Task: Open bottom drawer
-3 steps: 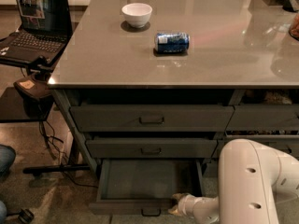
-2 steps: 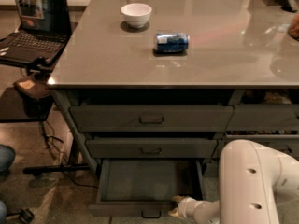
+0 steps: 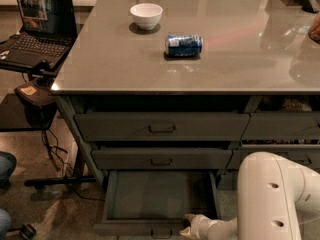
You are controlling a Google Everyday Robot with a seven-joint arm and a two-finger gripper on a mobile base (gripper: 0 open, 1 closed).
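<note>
The bottom drawer [image 3: 150, 196] stands pulled out under the counter, showing its plain dark flat inside. Its slim front runs along the lower edge of the view, with the small loop handle [image 3: 161, 232] at centre. My gripper [image 3: 187, 225] is low at the drawer's front right corner, just right of the handle, at the end of my white arm [image 3: 272, 199]. Only its pale tips show at the drawer's front rim. The two taller drawers [image 3: 161, 127] above it are closed.
A grey countertop [image 3: 100, 59] holds a white bowl [image 3: 146, 15] and a blue can [image 3: 183, 44] lying on its side. A laptop [image 3: 35, 26] stands on a side stand at left. The neighbouring drawer stack [image 3: 282, 126] is at right. Cables lie on the floor at left.
The gripper has shifted slightly toward the camera, along with the drawer's front. The drawer is pulled out slightly further.
</note>
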